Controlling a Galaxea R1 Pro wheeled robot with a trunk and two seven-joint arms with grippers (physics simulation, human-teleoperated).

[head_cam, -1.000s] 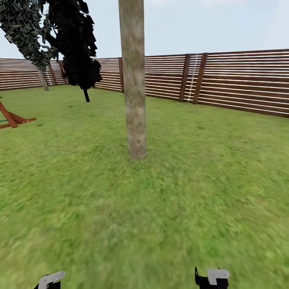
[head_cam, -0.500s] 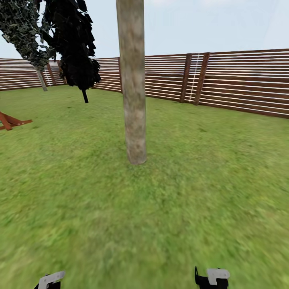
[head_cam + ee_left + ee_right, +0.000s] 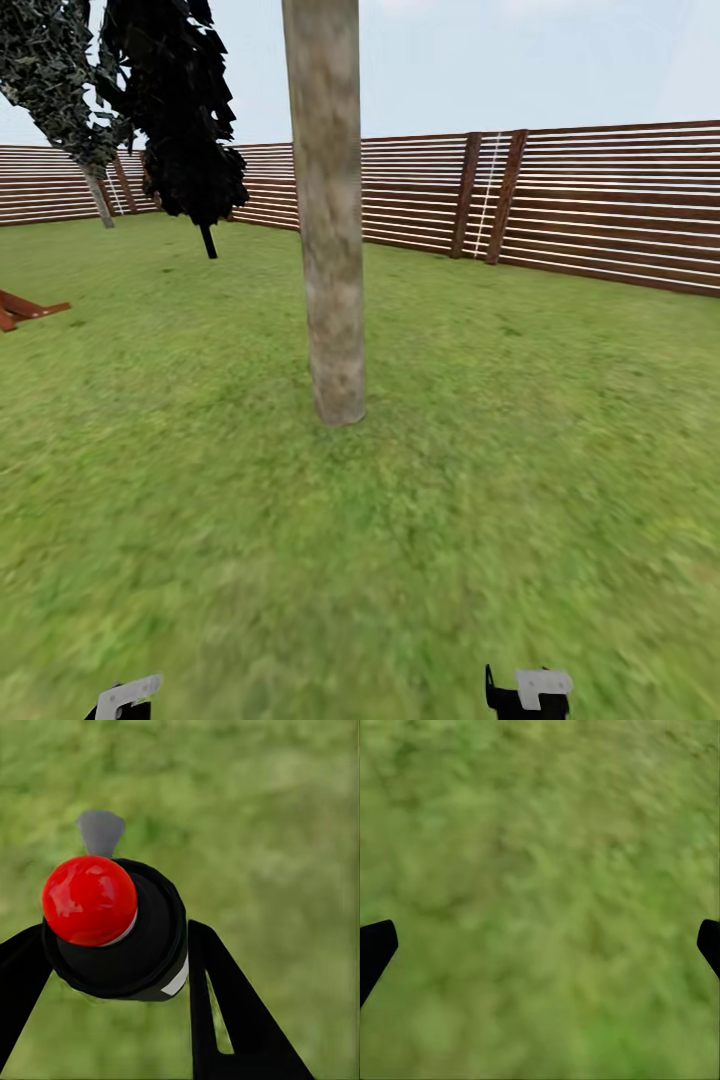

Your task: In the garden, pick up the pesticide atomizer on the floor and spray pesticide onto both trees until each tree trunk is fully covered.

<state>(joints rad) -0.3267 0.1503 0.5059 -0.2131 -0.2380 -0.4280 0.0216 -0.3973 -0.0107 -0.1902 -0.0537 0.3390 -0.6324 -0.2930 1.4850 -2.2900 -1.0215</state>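
Note:
A thick, mottled grey-tan tree trunk (image 3: 335,250) rises from the grass straight ahead in the head view, its crown out of frame. In the left wrist view the pesticide atomizer (image 3: 112,922), with a black body, a round red top and a grey nozzle, sits between the black fingers of my left gripper (image 3: 116,934), which is shut on it above the grass. My left gripper (image 3: 125,697) and right gripper (image 3: 530,690) peek in at the bottom edge of the head view. In the right wrist view my right gripper (image 3: 544,937) is open and holds nothing, over the floor (image 3: 540,870).
A brown slat fence (image 3: 600,200) rings the lawn behind the trunk. At the back left stand a dark leafy tree (image 3: 185,110) and a farther tree with a thin grey trunk (image 3: 100,205). A red-brown wooden frame (image 3: 25,310) lies at the left edge.
The whole view has moved closer to the trunk, which now looks larger and lower in the frame. The wooden frame has slid toward the left edge. Both grippers hold their pose.

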